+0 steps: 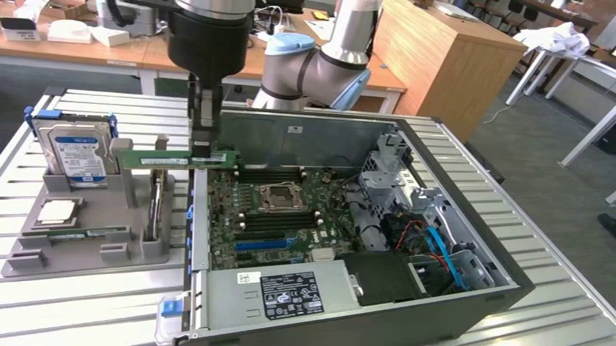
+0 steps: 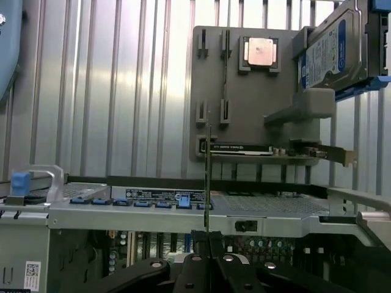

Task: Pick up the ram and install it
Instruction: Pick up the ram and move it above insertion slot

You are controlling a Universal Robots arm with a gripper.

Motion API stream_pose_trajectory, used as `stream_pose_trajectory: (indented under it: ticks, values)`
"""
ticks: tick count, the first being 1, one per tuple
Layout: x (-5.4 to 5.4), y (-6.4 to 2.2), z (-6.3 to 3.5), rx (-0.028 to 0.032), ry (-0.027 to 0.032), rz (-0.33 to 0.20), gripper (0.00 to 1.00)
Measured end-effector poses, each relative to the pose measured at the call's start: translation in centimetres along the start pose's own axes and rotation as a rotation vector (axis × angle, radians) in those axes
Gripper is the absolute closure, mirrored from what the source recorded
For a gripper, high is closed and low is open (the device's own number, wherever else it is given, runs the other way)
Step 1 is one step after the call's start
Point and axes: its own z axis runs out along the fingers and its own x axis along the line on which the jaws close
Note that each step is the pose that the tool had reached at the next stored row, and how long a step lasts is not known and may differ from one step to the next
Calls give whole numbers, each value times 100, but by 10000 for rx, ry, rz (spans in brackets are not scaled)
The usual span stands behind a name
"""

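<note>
While the gripper (image 1: 204, 150) is clamped on the ram (image 1: 154, 161), the ram's long axis lies level, parallel to the slots (image 1: 279, 175) below the gripper.

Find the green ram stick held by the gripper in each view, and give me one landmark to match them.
Exterior view: the ram hangs level in the gripper, above where the grey tray meets the open case.
Wrist view: the ram is edge-on, a thin line running out from the gripper across the grey tray.
Shared landmark: the hard drive standing at the tray's end.
</note>
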Motion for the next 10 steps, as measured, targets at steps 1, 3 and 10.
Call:
stream_pose_trajectory:
  ticks: [1, 3, 10]
  values:
    - [1, -33, -2, -1, 0, 0, 89]
    - [3, -97, -5, -1, 0, 0, 89]
    - [9, -316, -14, -2, 0, 1, 89]
